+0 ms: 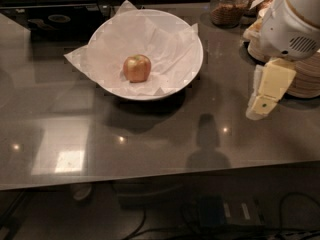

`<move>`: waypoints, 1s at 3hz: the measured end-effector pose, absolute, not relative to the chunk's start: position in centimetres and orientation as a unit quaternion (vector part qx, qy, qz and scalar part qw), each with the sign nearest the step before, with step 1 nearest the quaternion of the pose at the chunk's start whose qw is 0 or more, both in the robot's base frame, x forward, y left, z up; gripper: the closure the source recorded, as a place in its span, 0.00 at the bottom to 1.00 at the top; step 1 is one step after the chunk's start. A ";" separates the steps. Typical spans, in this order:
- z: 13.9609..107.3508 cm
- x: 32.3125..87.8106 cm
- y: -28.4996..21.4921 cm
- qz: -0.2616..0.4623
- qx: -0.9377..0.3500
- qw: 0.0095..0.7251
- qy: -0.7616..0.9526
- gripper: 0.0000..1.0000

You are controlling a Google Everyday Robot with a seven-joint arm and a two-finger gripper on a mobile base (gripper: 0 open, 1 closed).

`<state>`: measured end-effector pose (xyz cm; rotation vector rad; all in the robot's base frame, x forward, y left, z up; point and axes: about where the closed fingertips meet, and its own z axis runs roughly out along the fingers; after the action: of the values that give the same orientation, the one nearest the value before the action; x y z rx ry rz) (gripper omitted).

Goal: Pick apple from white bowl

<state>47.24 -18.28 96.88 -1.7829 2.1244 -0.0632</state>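
The apple (137, 68), small and reddish-golden, lies near the middle of the white bowl (196, 66). The bowl is wide and shallow, lined with crinkled white paper whose corners poke out at the left and back. It stands on the dark glossy table at the back centre. My gripper (260, 106) hangs pale yellow below the white arm housing (292, 26) at the right. It is over the table, well to the right of the bowl and apart from it, holding nothing that I can see.
A glass jar (227, 6) with brown contents stands behind the bowl to the right. A stack of beige paper bowls (306, 81) sits at the right edge, partly behind my arm. A black device (55, 20) lies at the back left. The table's front edge (150, 181) runs across below.
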 end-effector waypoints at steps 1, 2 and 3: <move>96.7 50.3 -16.0 -0.020 -0.649 0.197 0.735 0.00; 96.7 53.1 -14.0 -0.012 -0.664 0.220 0.715 0.00; 96.6 55.3 -12.4 0.004 -0.675 0.235 0.699 0.00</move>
<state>55.30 -12.39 96.62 -1.8527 1.9195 0.0119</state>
